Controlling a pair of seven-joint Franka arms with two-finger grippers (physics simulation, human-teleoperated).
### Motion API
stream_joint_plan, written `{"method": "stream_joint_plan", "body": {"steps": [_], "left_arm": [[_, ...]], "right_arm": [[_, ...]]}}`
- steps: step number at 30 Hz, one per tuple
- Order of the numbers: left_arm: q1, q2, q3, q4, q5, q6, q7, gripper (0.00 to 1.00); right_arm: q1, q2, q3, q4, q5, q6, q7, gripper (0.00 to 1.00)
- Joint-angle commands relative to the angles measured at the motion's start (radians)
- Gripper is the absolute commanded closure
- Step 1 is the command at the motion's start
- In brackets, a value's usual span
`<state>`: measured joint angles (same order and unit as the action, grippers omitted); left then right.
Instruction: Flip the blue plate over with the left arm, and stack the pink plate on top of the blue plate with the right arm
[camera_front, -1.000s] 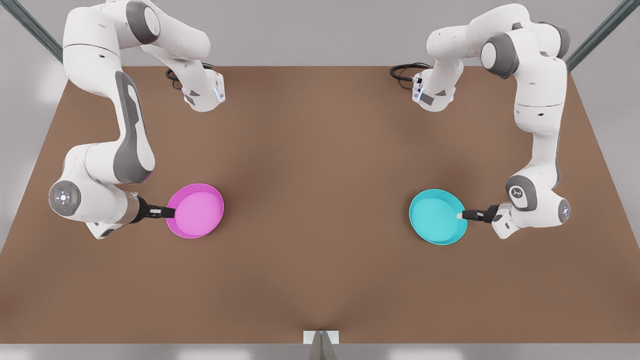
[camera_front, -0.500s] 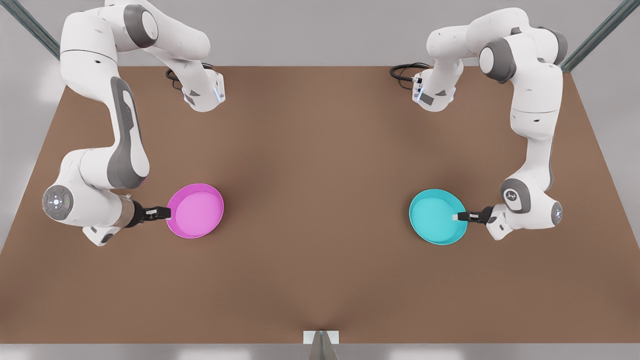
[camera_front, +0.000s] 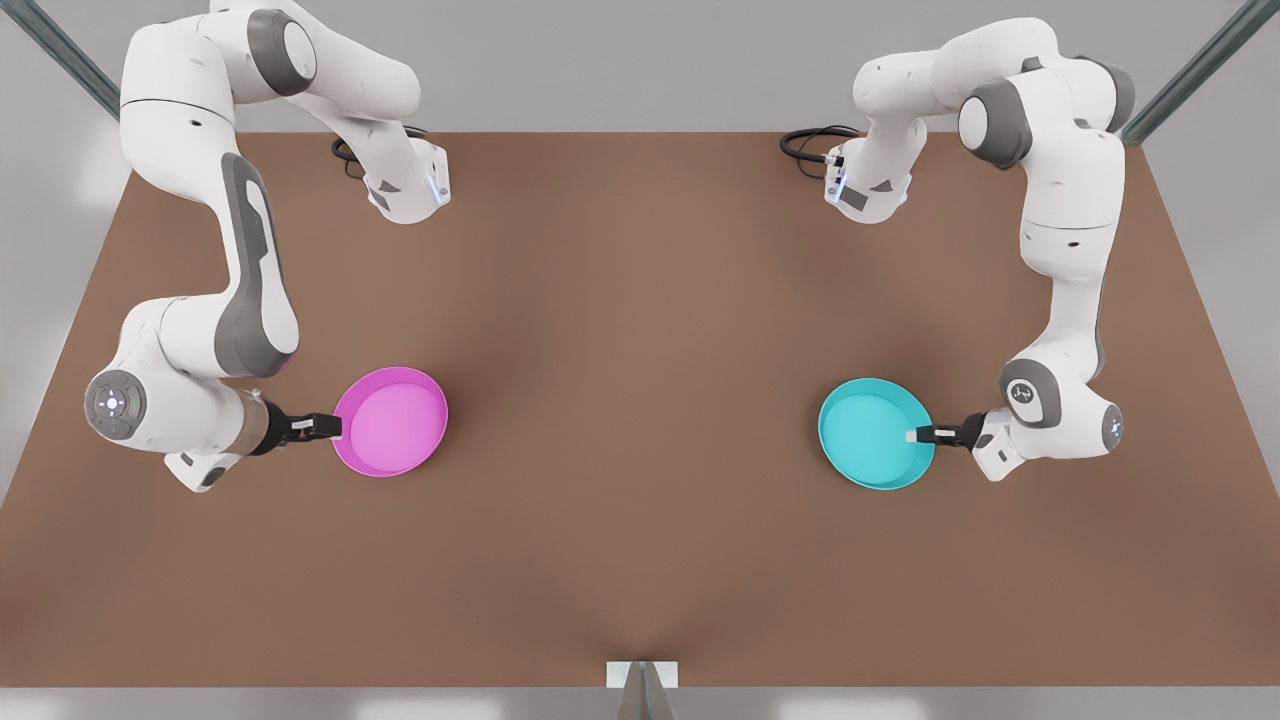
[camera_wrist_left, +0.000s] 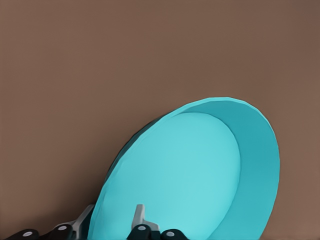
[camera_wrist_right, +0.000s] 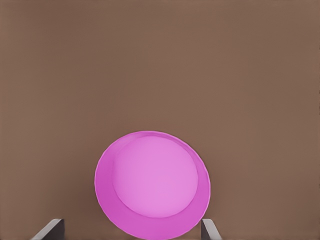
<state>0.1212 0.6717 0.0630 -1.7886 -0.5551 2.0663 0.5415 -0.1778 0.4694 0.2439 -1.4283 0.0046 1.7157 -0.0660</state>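
Since the picture from a second ago, both arms have barely moved, and both plates stay put. The left gripper straddles the rim of the blue plate, one finger inside, near the table's right edge in the front view. The right gripper hangs spread wide just beside the pink plate, near the other edge.

— Where's the left gripper?
— Low, wrist level, one finger either side of the blue plate rim.
— And the right gripper?
— Level, fingers spread wide, beside the pink plate.
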Motion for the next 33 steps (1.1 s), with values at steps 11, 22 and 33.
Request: {"method": "stream_joint_plan", "body": {"steps": [11,22,33], "left_arm": [[-0.002,0.003,0.001,0.002,0.000,0.000,-0.002,0.61],[0.000,0.011,0.001,0.008,0.001,0.000,-0.002,0.68],[0.000,0.011,0.001,0.008,0.003,0.000,-0.002,0.73]], "right_arm": [[-0.002,0.000,0.000,0.000,-0.002,0.001,-0.002,0.00],[-0.002,0.000,0.000,0.008,0.000,0.001,0.000,0.00],[0.006,0.000,0.000,0.014,-0.002,0.007,0.002,0.00]]}}
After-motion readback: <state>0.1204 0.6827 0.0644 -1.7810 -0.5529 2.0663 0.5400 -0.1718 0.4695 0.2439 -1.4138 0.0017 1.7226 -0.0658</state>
